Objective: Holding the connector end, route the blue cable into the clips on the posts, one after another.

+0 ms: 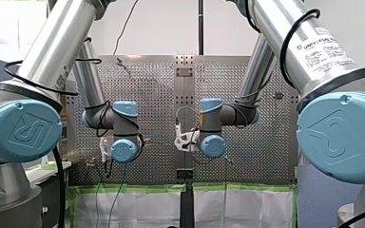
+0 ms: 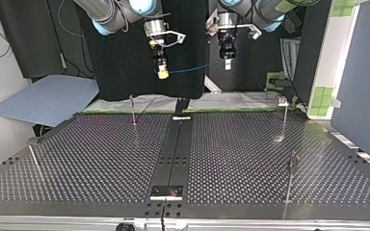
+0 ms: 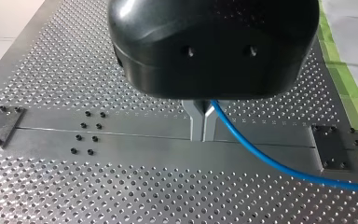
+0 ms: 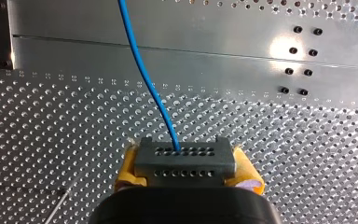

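Blue cable (image 2: 192,69) first: it's up in the air, strung between your two grippers at twelve o'clock in the top view, over the far edge of the surface (image 2: 101,159) and touching no post. One end runs into the grey connector (image 4: 184,158). Your right gripper (image 2: 163,73) has that connector pinched between its yellow pads (image 4: 127,169). The right wrist view shows it sitting square in the grasp. Along the line, your left gripper (image 3: 203,133) has its metal fingers (image 3: 196,123) pressed together on the cable. In the left wrist view the blue comes out at the base of the fingers and sweeps off toward four o'clock.

Now the posts, with the middle of the surface as clock centre in the top view. You've got the eleven o'clock post (image 2: 133,109), the one o'clock post (image 2: 285,118) with its clip (image 2: 283,101) on top, the eight o'clock post (image 2: 33,161) and the four o'clock post (image 2: 291,175). All four stand well apart from the cable, with no blue on any of them, though the clips are too small to read closely.

So here's the score. The connector end is in hand, with a second hold further along. By my read, routing hasn't begun: no clips threaded, all four to go.
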